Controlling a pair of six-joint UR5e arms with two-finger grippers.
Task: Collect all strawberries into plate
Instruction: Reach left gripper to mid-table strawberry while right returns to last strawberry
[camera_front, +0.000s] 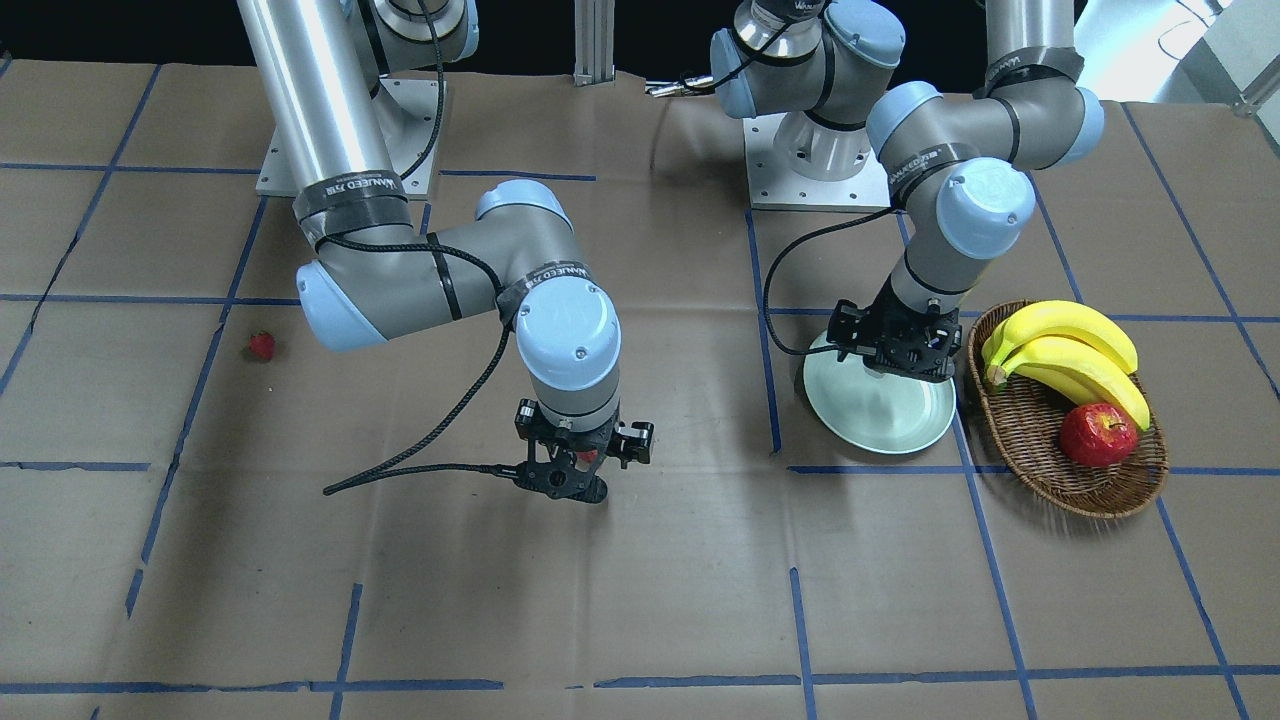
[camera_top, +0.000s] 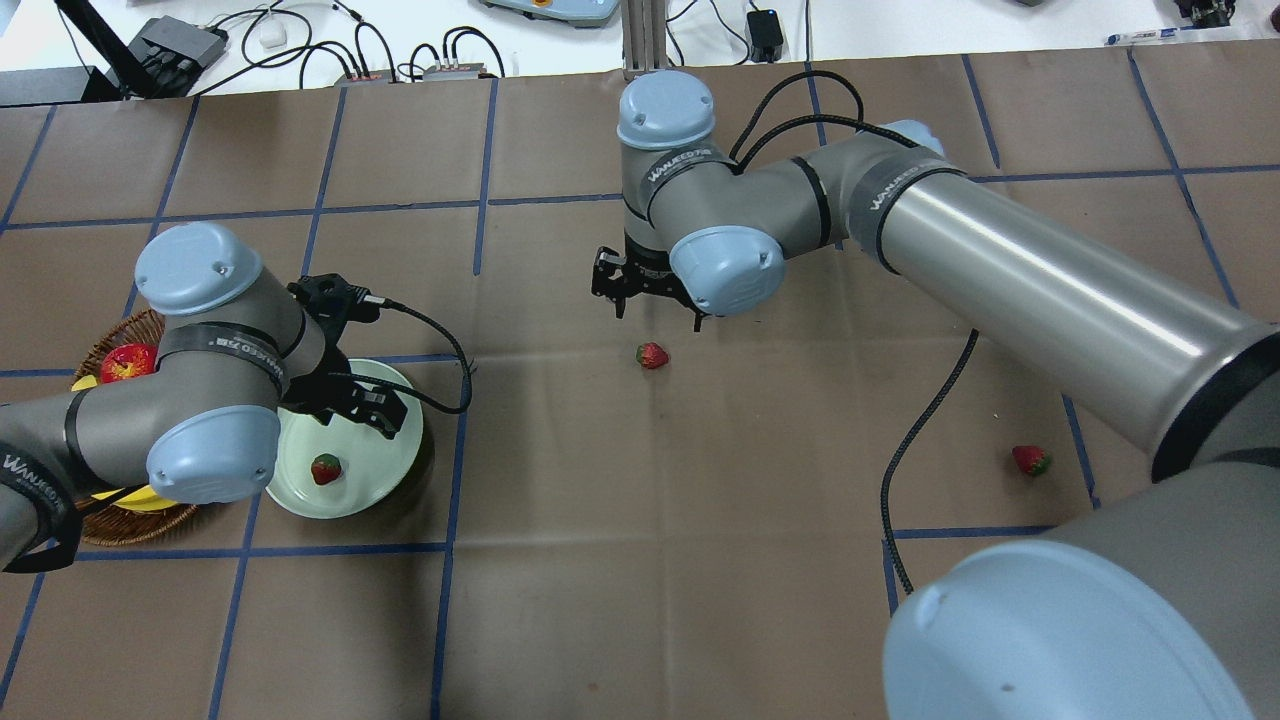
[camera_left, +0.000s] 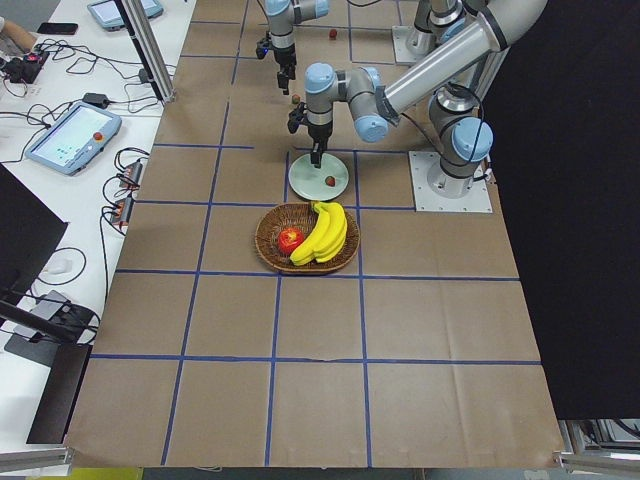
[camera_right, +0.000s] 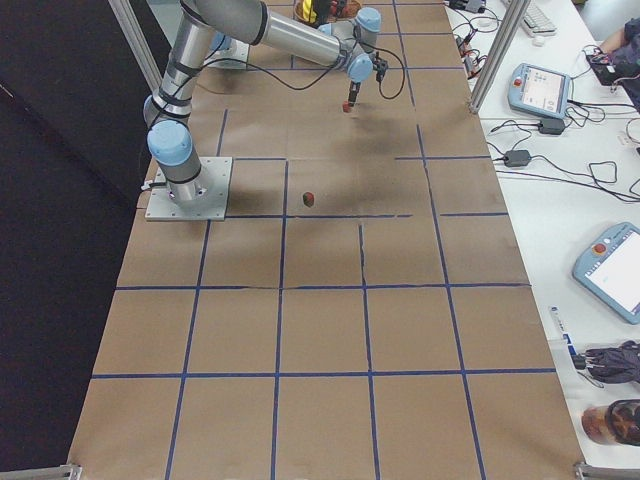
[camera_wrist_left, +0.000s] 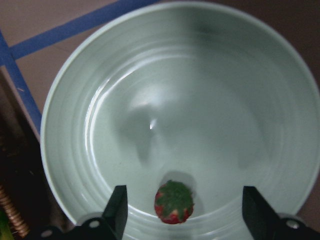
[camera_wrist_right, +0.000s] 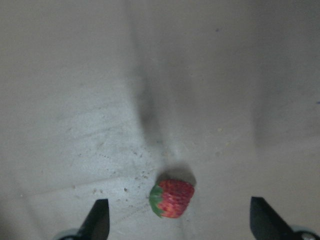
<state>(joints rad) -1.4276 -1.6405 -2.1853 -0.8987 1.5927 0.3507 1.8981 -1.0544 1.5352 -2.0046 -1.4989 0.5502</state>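
The first strawberry (camera_top: 325, 468) lies in the plate (camera_top: 395, 480) under the left gripper (camera_wrist_left: 185, 210), whose jaws are wide and empty. Two are left on the table (camera_top: 700, 560) — the middle strawberry (camera_top: 652, 355) beneath the right gripper (camera_top: 658, 308), likewise spread open and holding nothing, and the far strawberry (camera_top: 1030, 460) well apart. Front-on, the left gripper hides the first strawberry

— What's under you?
— A pale green plate (camera_wrist_left: 65, 150) fills most of the frame. One strawberry (camera_wrist_left: 173, 201) lies in it near the bottom edge, leafy top facing me, between my fingers (camera_wrist_left: 116, 210), which are spread wide, clear of it.
— Anything else?
— Strips of blue tape (camera_wrist_left: 75, 30) on the brown table (camera_wrist_left: 30, 15), upper left.
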